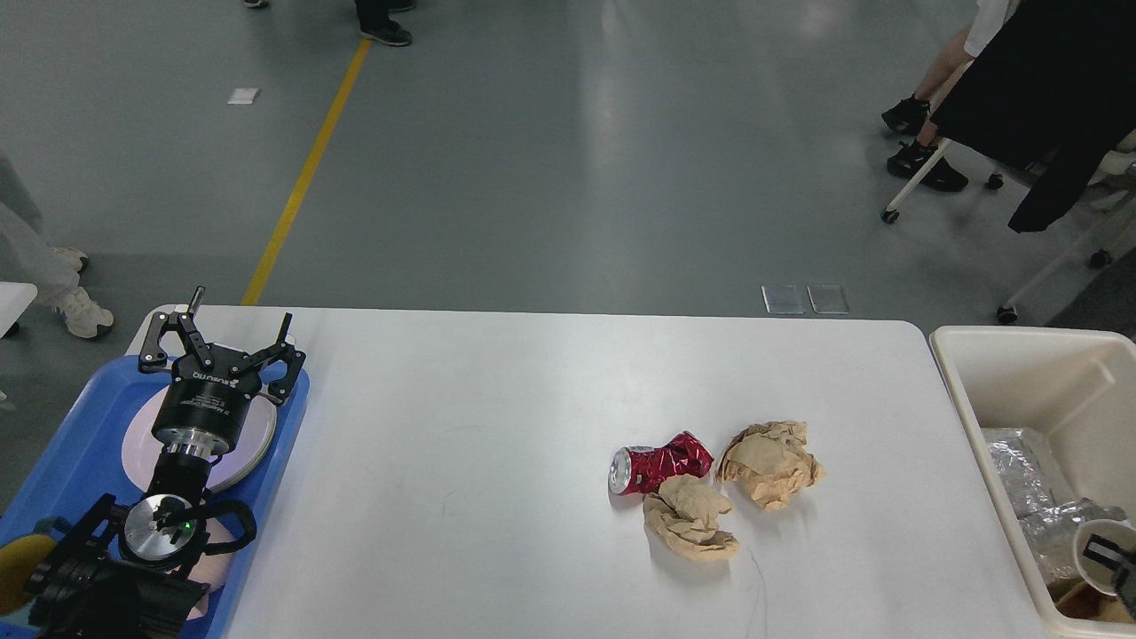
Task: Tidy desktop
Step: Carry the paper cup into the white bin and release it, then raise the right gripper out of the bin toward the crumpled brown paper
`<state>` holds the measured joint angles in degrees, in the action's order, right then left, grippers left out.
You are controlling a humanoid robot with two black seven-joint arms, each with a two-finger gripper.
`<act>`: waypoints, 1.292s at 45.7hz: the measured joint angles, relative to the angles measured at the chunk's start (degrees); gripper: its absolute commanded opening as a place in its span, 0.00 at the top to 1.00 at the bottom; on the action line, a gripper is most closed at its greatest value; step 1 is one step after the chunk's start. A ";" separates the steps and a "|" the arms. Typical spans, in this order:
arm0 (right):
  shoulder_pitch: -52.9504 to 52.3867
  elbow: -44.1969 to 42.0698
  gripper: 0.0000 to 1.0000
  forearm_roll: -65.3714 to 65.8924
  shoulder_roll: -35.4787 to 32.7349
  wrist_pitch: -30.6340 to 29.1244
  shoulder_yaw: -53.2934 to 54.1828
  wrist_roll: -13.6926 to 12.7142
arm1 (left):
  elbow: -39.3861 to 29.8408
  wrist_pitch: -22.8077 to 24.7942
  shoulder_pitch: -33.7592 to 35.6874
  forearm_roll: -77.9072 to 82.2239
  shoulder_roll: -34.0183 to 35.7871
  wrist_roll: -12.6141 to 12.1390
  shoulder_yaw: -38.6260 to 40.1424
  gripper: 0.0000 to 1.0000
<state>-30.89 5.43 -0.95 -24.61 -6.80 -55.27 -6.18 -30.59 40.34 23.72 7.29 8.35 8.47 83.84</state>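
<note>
Head view: my left gripper (222, 342) sits at the far-left of the frame, above the blue plastic tray (80, 439) and the round pale plate (253, 444) lying in it. Its jaws are spread wide, released, with nothing between them and touching nothing that I can see. My right gripper (1120, 568) barely shows at the lower right edge, down inside the cream-white plastic bin (1021, 364); there it meets the rim of a white paper cup (1087, 541), but only a dark sliver is visible, so I cannot tell whether those jaws are clenched or released. The large white rectangular desk (497, 399) with rounded corners spreads between the two grippers, to the right of the left jaws and to the left of the bin. On it, right of centre and well apart from both grippers, lie a crushed red drink can (661, 466), a crumpled brown paper ball (690, 519) touching the can's near side, and a second crumpled brown paper wad (770, 461) just beside the can on its right. Crinkled silver foil (1021, 466) lies in the bin.
</note>
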 measured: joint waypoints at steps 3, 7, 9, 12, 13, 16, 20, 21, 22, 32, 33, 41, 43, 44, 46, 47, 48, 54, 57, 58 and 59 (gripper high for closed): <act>1.03 -0.39 1.00 0.00 0.72 2.03 0.58 -0.23 | 0.00 0.00 0.00 0.00 0.00 0.00 0.00 0.03; 1.61 -0.49 1.00 -0.01 1.39 3.29 1.06 -0.30 | 0.00 0.00 0.00 0.00 0.00 0.00 0.00 0.03; 1.81 -0.52 1.00 -0.01 1.73 3.68 1.18 -0.32 | 0.00 0.00 0.00 0.00 0.00 0.00 0.00 0.03; 2.08 -0.52 1.00 -0.10 2.44 4.36 1.33 -0.44 | 0.00 0.00 0.00 0.00 0.00 0.01 0.00 0.03; 2.10 -0.52 1.00 -0.15 2.53 4.46 1.35 -0.48 | 0.00 0.00 0.00 0.00 0.00 0.01 0.00 0.03; 2.14 -0.52 1.00 -0.24 2.74 4.64 1.38 -0.73 | 0.00 0.00 0.00 0.00 0.00 0.01 0.00 0.03; 2.27 -0.52 0.80 -0.28 2.99 4.68 1.38 -0.87 | 0.00 0.00 0.00 0.00 0.00 0.01 0.00 0.03; 2.31 -0.52 0.73 -0.28 3.02 4.72 1.38 -0.87 | 0.00 0.00 0.00 0.00 0.00 0.02 0.00 0.03; 2.34 -0.52 0.67 -0.28 3.03 4.77 1.37 -0.87 | 0.00 0.00 0.00 0.00 0.00 0.02 0.00 0.03; 2.80 -0.51 0.00 -0.26 3.39 7.38 1.19 -0.56 | 0.00 0.00 0.00 0.00 0.00 0.04 0.00 0.03; 2.80 -0.51 0.00 -0.24 3.43 7.75 1.17 -0.51 | 0.00 0.00 0.00 0.00 0.00 0.05 0.00 0.03; 2.68 -0.39 0.00 -0.19 3.74 8.62 1.13 -0.42 | 0.00 0.00 0.00 0.00 0.00 0.04 0.00 0.03; 2.68 -0.33 0.00 -0.19 3.76 8.63 1.13 -0.42 | 0.00 0.00 0.00 0.00 0.00 0.04 0.00 0.03; 2.67 -0.30 0.00 -0.19 3.77 8.63 1.13 -0.42 | 0.00 0.00 0.00 0.00 0.00 0.04 0.00 0.03; 2.63 -0.27 0.00 -0.19 3.77 8.63 1.13 -0.42 | 0.00 0.00 0.00 0.00 0.00 0.04 0.00 0.03; 2.58 -0.22 0.00 -0.19 3.77 8.63 1.13 -0.42 | 0.00 0.00 0.00 0.00 0.00 0.04 0.00 0.03; 2.54 -0.19 0.00 -0.19 3.76 8.63 1.13 -0.42 | 0.00 0.00 0.00 0.00 0.00 0.04 0.00 0.03; 2.20 -0.06 0.00 -0.19 3.43 8.53 1.13 -0.42 | 0.00 0.00 0.00 0.00 -0.02 0.04 0.00 0.03; 1.88 0.21 0.00 -0.19 3.33 8.26 1.18 -0.42 | 0.00 0.00 0.00 0.00 -0.02 0.04 0.00 0.03; 1.67 0.36 0.00 -0.19 3.31 8.12 1.21 -0.42 | 0.00 0.00 0.00 0.00 -0.02 0.04 0.00 0.03; 1.26 0.61 0.00 -0.19 3.27 7.92 1.26 -0.42 | 0.00 0.00 0.00 0.00 -0.02 0.04 0.00 0.03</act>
<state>-29.64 6.04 -1.14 -21.34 1.12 -54.01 -6.59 -30.59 40.34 23.72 7.29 8.33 8.51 83.85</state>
